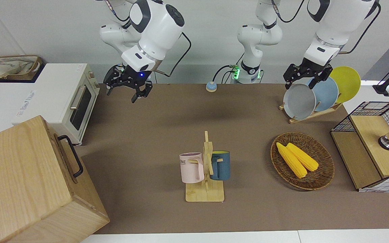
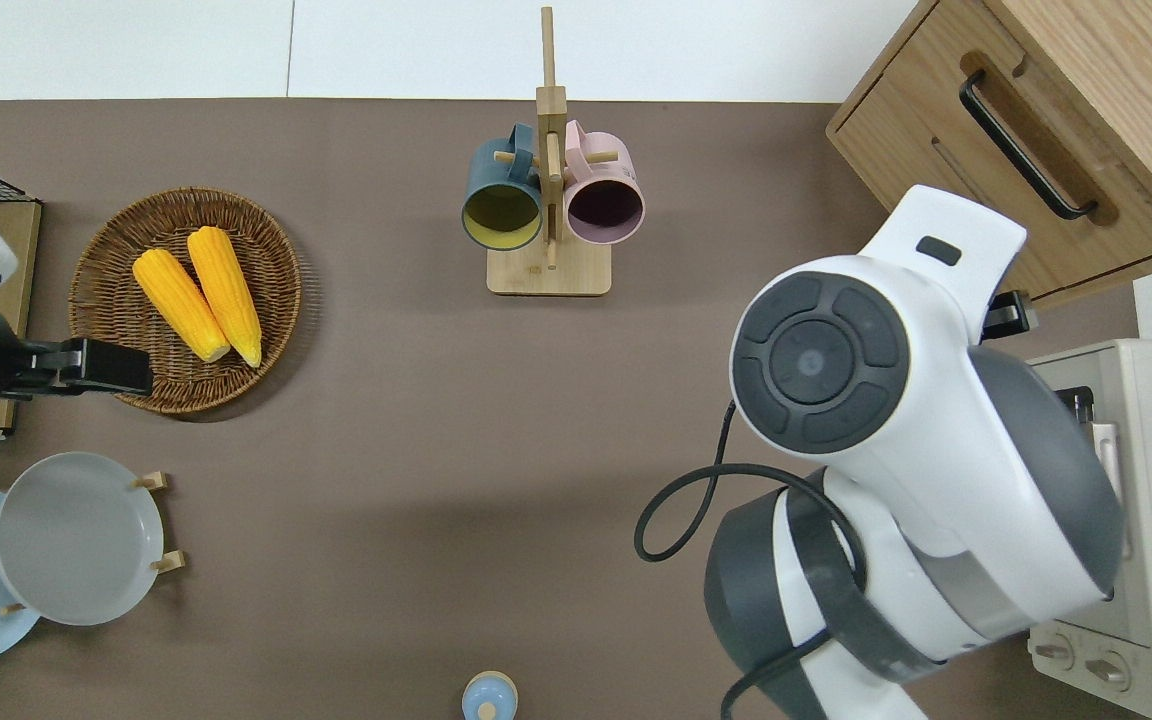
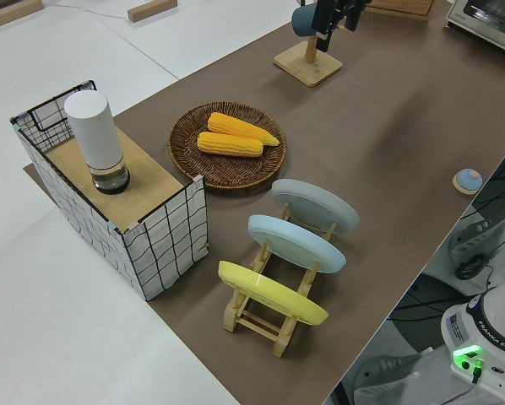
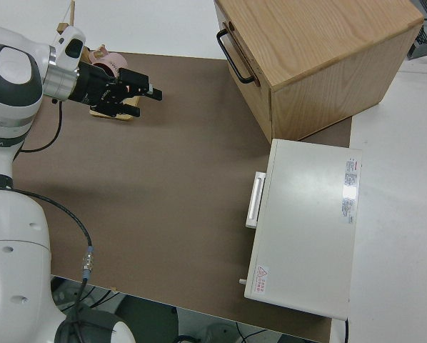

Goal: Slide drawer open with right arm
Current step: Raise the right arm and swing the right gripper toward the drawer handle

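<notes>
From across the table, the white right arm's black gripper (image 1: 126, 88) hangs in the air with its fingers spread, empty. It is well apart from the shallow light-wood drawer (image 1: 69, 161) with its black bar handle (image 1: 72, 156), which looks shut. I judge this the approach; next it must reach that handle and close around it.

From overhead, the drawer (image 2: 1008, 190) sits beside the white toaster oven (image 2: 1141, 520). The wicker basket (image 2: 106, 240) holds two yellow corn cobs (image 2: 198, 292). The left arm is parked.

The right arm's black two-finger tool (image 1: 124, 88) hangs open at eleven o'clock over the brown worktop (image 1: 154, 135). The pale wooden cabinet's shut, black-handled drawer (image 1: 69, 161) sits at eight o'clock.
</notes>
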Motion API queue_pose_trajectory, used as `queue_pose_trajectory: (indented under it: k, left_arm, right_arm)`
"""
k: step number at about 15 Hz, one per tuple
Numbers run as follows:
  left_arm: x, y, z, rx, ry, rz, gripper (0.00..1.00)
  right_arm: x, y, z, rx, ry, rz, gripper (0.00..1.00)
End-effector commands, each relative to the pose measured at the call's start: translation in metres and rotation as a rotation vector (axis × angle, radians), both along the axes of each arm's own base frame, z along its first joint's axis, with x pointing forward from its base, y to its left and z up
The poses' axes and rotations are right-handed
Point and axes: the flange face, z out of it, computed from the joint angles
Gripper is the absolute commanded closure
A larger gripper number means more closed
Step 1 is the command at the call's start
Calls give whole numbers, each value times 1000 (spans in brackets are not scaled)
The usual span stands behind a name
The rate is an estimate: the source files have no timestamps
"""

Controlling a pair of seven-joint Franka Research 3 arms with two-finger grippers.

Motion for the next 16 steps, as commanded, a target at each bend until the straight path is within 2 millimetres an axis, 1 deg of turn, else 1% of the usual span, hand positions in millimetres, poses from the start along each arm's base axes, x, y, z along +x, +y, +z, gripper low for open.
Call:
queue_pose_trajectory:
  k: [1,2,4,6,8,9,11,13,16]
  left_arm:
    - [-4,2,4,12,3,-2,5]
    - [-4,2,4,12,3,-2,2]
    - [-4,2,4,12,3,-2,5]
    - [-4,2,4,12,3,-2,2]
    - [-4,1,4,12,3,-3,5]
    - [-4,2,4,12,3,-2,2]
    - [-4,1,4,12,3,-3,5]
    - [-4,2,4,12,3,-2,2]
    - [-4,2,4,12,3,-2,2]
  right_arm:
    - [0,15,-25,-164,-6,56,17]
    - [1,19,-29,-203,-15,74,15]
    - [9,27,-49,-329,-29,131,17]
    - [16,31,-64,-391,-34,161,17]
    - [25,30,-78,-468,-37,179,17]
    - [28,34,-84,-506,-45,200,19]
    - [36,33,-96,-580,-54,224,19]
    - [41,31,-105,-621,-56,227,19]
    - [45,31,-111,-650,-63,238,21]
